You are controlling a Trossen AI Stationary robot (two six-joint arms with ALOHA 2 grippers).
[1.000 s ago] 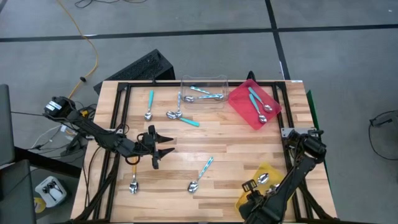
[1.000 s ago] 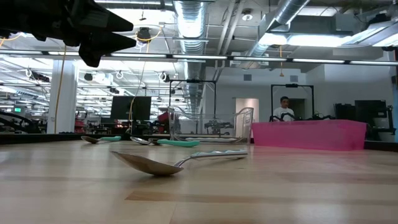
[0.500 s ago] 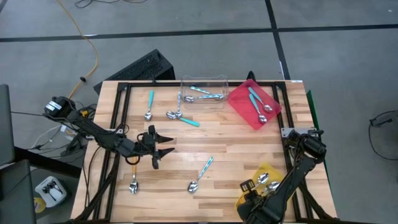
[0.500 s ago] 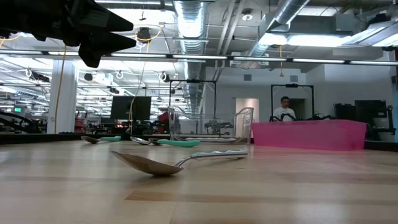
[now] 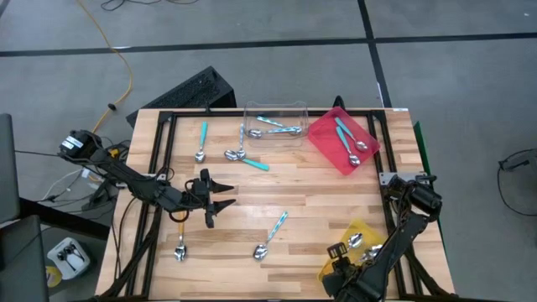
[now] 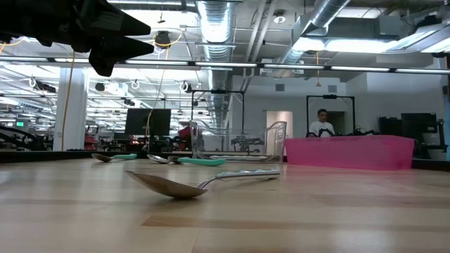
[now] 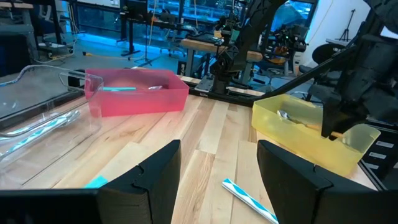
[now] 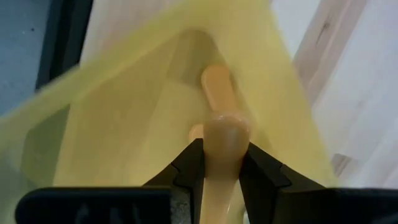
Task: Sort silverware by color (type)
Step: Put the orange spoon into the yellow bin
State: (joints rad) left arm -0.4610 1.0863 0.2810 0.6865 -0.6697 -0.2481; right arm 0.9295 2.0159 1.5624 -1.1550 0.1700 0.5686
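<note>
High view: the left arm reaches in from the table's left edge, its left gripper (image 5: 220,201) hovering over bare wood, fingers spread and empty. The right arm bends down at the near right corner, its right gripper (image 5: 339,252) at the yellow tray (image 5: 336,262). Spoons: two in the clear tray (image 5: 274,122), two teal ones in the red tray (image 5: 344,140), three loose on the far left, one striped light-blue spoon (image 5: 273,234) near the middle, one orange-handled spoon (image 5: 179,243) near left, metal bowls showing in the yellow tray.

Low view: one spoon bowl (image 6: 165,184) lies close; no writing is legible.

Left wrist view: spread fingers (image 7: 152,180) frame all three trays.

Right wrist view: the narrowly parted fingers (image 8: 189,169) pinch an orange handle (image 8: 221,146) inside the yellow tray.
</note>
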